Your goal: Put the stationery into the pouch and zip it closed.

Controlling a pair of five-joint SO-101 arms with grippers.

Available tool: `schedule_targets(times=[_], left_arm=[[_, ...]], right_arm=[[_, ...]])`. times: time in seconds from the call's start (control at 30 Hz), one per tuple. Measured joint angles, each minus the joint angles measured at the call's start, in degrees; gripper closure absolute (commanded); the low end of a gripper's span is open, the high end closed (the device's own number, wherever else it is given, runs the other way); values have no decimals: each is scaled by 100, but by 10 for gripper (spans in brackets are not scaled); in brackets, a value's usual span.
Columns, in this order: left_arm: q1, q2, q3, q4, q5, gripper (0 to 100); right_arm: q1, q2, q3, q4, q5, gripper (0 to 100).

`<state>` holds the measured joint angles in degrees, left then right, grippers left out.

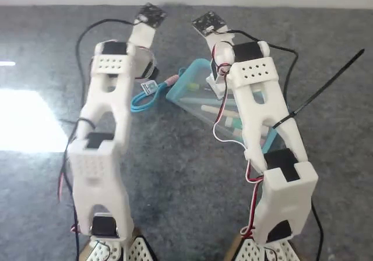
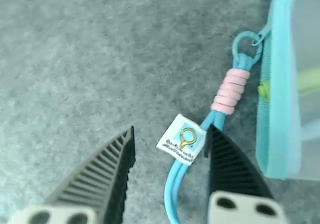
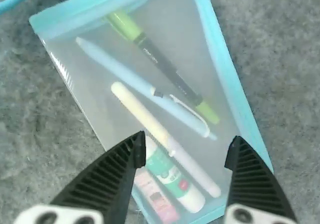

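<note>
A clear pouch [image 3: 150, 84] with a turquoise border lies flat on the grey table, seen also in the high view as the pouch [image 1: 198, 89]. Inside it are a green-capped pen [image 3: 160, 64], a light blue pen [image 3: 145, 86], a pale yellow pen [image 3: 160, 134] and a small tube [image 3: 172, 176]. My right gripper [image 3: 187, 146] hovers open above the pouch's lower end. A blue strap [image 2: 185, 184] with a pink wrap [image 2: 229, 91] and a white tag [image 2: 182, 139] runs from the pouch's ring [image 2: 245, 43]. My left gripper [image 2: 170, 139] is open astride the strap and tag.
The grey carpet-like tabletop [image 1: 175, 173] surrounds everything. A black cable tie [image 1: 326, 92] sticks out by the right arm. A bright glare patch [image 1: 23, 121] lies at the table's left. The pouch's turquoise edge [image 2: 272, 84] lies close beside the left gripper.
</note>
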<state>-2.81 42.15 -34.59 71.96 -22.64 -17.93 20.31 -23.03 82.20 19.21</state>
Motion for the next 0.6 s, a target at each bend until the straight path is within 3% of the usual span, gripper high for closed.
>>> schedule_targets(times=[0.3, 0.6], left_arm=[[448, 3349, -5222, 1591, 0, 776], [563, 3815, -5670, 1820, 35, 753]], right_arm=[[-26, 352, 0, 0, 0, 746], [-9, 352, 0, 0, 0, 746]])
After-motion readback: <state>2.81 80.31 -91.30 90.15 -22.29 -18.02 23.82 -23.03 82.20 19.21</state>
